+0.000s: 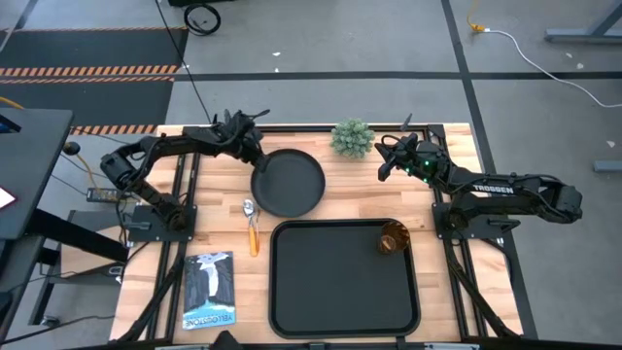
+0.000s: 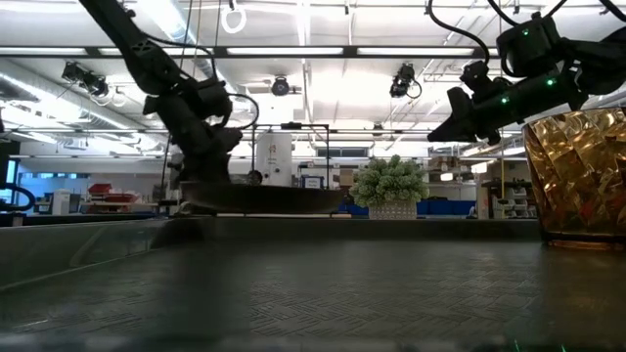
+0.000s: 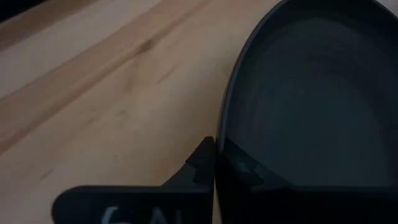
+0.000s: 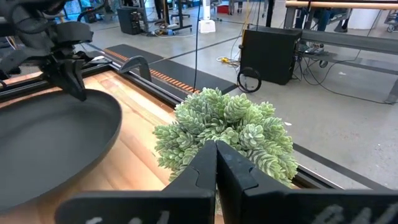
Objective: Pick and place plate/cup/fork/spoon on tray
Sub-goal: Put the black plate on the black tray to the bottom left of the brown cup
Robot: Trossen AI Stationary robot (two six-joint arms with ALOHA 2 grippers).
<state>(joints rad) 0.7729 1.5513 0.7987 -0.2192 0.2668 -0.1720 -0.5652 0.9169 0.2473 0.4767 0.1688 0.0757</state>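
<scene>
Hiding plate [image 3: 323, 93] rim, left gripper [image 3: 214, 165] jaws

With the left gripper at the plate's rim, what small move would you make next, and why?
Probably lift slightly and carry toward the tray. The left gripper is shut on the far rim of the plate, which is being lifted off the table beyond the tray; the cup is already on it.
</scene>
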